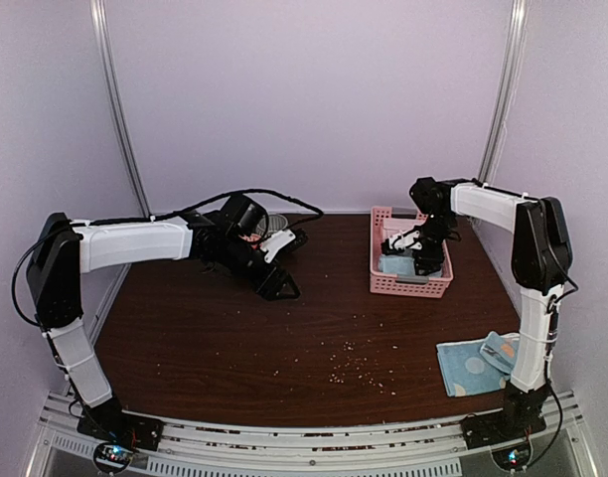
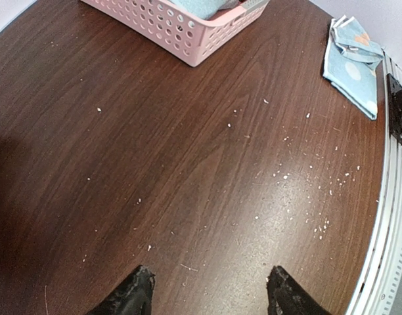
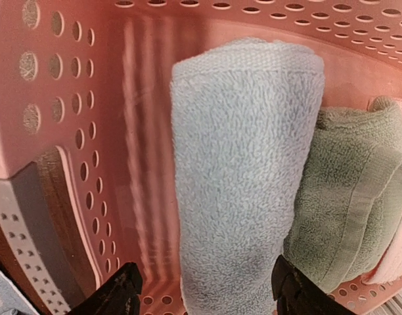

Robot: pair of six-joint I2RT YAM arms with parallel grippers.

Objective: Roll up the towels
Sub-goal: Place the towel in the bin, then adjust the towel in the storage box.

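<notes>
1. Right gripper (image 3: 206, 283): the jaws stand apart and hold nothing. It hangs inside the basket (image 3: 76, 85).
2. The rolled light blue towel (image 3: 240, 164) lies directly beneath it, between the fingers. A rolled grey-green towel (image 3: 352, 197) touches that roll on the tool's right.
3. Left gripper (image 2: 211, 289): the jaws are apart and empty, above the table (image 2: 155, 164).
4. Treat the step in hand as stowing a finished roll.
5. Next, close the right gripper on the light blue roll in the basket. The dotted towel (image 1: 470, 366), well apart from both grippers, looks unrolled.
</notes>
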